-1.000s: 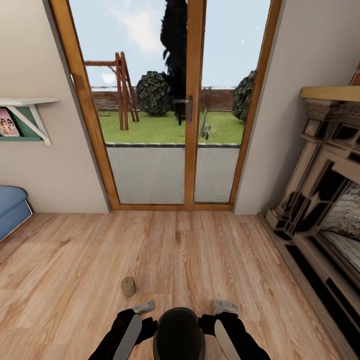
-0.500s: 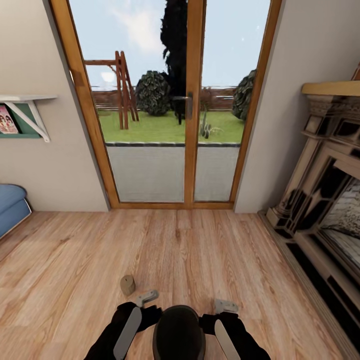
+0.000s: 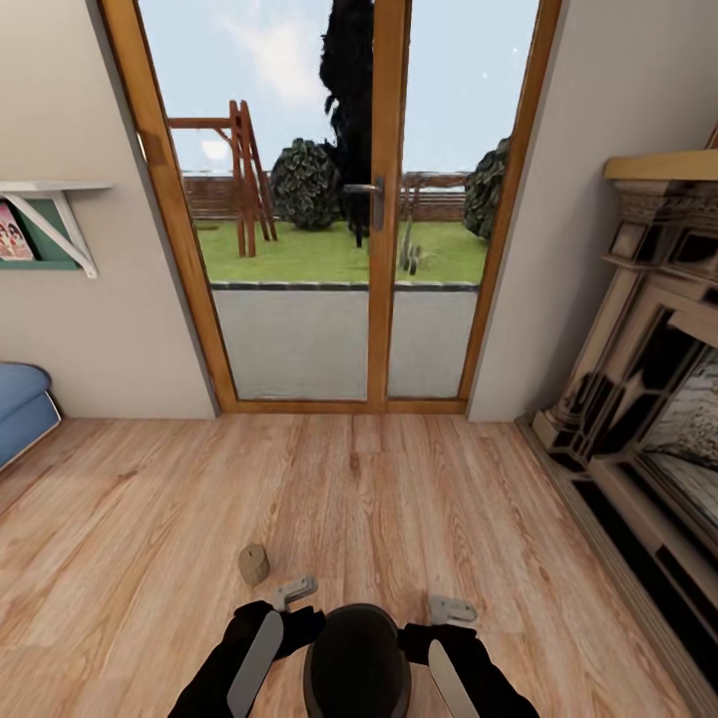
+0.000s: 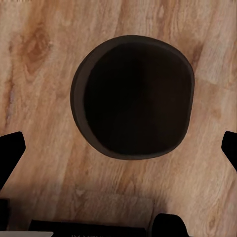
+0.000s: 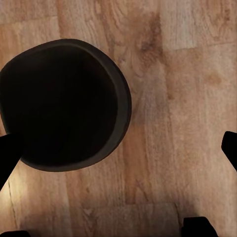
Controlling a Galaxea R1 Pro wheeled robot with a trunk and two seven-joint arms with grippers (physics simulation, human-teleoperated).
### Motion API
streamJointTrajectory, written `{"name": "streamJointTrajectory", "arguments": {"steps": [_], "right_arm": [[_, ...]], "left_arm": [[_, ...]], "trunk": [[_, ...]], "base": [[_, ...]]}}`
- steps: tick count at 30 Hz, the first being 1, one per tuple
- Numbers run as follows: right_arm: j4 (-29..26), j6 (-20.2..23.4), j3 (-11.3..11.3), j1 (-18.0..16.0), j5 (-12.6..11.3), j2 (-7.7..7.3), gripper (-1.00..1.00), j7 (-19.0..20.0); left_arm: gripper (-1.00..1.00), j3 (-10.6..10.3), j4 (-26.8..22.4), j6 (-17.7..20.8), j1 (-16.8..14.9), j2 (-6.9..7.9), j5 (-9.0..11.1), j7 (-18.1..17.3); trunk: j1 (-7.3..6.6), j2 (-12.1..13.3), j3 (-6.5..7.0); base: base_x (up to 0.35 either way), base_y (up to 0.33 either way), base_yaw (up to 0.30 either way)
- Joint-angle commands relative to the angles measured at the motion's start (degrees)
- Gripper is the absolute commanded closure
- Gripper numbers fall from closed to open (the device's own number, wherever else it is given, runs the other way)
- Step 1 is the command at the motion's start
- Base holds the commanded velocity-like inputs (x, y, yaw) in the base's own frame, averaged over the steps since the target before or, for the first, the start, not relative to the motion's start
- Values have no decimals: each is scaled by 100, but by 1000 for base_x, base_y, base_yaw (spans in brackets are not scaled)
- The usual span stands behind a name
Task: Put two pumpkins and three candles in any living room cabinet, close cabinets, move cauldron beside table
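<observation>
On the light wood plank floor (image 3: 419, 499), a short beige-grey candle (image 3: 253, 563) stands upright just ahead of the left gripper (image 3: 290, 592), whose jaws are apart and empty, as are the right gripper's (image 3: 451, 608). Bare planks run to wood-framed glass doors (image 3: 339, 209); a dark fireplace surround (image 3: 638, 399) borders the right, a blue sofa (image 3: 20, 409) the left.

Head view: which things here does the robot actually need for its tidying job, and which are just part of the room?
For the job:
candle, on the floor by the left gripper

Just the room:
glass doors
fireplace
sofa corner
wall shelf
</observation>
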Motion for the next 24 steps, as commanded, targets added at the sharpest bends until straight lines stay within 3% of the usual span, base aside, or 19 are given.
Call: {"name": "streamJointTrajectory", "arguments": {"steps": [1, 5, 10, 24], "right_arm": [[-9, 10, 17, -3, -59, -3, -100, -58], [-2, -58, 11, -3, -64, -3, -100, -59], [259, -476, 8, -8, -67, 4, -100, -61], [315, -527, 8, -12, -66, 6, -100, -68]], "left_arm": [[-100, -10, -8, -85, -3, 1, 67, 50], [-100, -16, -4, -203, -3, -4, 73, -54], [-100, -19, 1, -222, -3, 11, 57, -431], [-100, -19, 1, -230, -3, 9, 46, -473]], "trunk": [[22, -44, -24], [110, -205, -96], [220, -405, -185], [527, -967, -437]], "base": [[0, 0, 0], [0, 0, 0], [0, 0, 0], [0, 0, 0]]}}
